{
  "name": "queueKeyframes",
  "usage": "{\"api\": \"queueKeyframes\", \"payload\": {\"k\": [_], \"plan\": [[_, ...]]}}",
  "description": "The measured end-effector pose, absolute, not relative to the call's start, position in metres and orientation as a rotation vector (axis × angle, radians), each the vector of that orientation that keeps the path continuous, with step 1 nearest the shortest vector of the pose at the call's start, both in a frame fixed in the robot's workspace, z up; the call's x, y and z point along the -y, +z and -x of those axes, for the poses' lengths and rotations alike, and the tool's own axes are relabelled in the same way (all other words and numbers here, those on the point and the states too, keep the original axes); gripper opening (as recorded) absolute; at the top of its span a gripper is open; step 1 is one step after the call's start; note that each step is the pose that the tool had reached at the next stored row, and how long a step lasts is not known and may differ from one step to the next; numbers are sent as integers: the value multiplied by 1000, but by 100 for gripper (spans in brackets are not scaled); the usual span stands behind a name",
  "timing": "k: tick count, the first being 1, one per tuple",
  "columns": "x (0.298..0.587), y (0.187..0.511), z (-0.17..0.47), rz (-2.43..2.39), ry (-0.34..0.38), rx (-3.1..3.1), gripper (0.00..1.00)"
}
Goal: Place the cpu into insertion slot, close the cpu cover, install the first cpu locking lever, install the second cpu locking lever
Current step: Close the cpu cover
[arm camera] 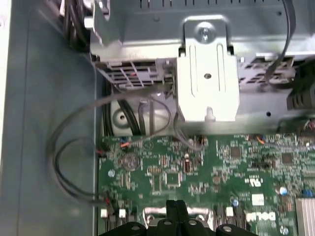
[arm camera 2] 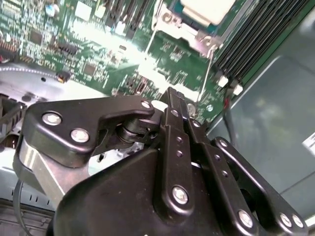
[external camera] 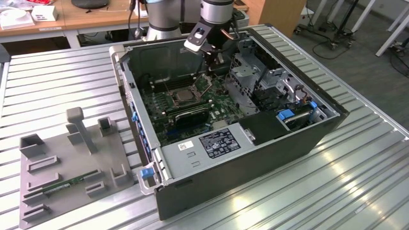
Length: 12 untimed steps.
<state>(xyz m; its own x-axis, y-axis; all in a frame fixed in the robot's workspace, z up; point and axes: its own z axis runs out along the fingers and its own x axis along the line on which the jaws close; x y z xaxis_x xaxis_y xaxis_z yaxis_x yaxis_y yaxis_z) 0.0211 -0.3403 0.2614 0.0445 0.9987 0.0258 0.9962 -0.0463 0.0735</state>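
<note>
The cpu [arm camera 2: 206, 10], with its pale metal top, lies in the insertion slot [external camera: 177, 101] on the green motherboard [external camera: 163, 122]. The silvery cpu cover [arm camera 2: 194, 38] stands open beside it. A thin wire locking lever [arm camera 2: 207, 73] runs from the cover's corner towards my fingertips. My gripper [arm camera 2: 172, 94] hangs over the board just beside the socket, and its black fingers are pressed together. I see nothing clearly between them. In the exterior view my gripper [external camera: 214, 60] reaches into the open case behind the socket. In the first wrist view the shut gripper [arm camera: 176, 206] points at the cover's edge.
The black computer case [external camera: 255, 158] lies open on a ribbed metal table. A metal drive cage [arm camera: 206, 73] and loose cables [arm camera: 74, 147] stand close by. Long black memory slots [arm camera 2: 256, 34] flank the socket. A grey fixture tray [external camera: 64, 158] holds a memory stick [external camera: 67, 184].
</note>
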Motion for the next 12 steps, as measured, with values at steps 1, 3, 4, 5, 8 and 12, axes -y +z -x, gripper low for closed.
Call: {"api": "queueKeyframes", "payload": {"k": [1, 3, 4, 5, 8, 12], "plan": [[340, 261, -23, -2245, 108, -2145, 11], [340, 261, -27, -2245, 108, -2145, 11], [340, 261, -29, -2244, 108, -2145, 11], [340, 261, -31, -2244, 108, -2145, 11], [340, 261, -34, -2244, 108, -2145, 11], [340, 256, -34, -2245, 108, -2144, 11]]}}
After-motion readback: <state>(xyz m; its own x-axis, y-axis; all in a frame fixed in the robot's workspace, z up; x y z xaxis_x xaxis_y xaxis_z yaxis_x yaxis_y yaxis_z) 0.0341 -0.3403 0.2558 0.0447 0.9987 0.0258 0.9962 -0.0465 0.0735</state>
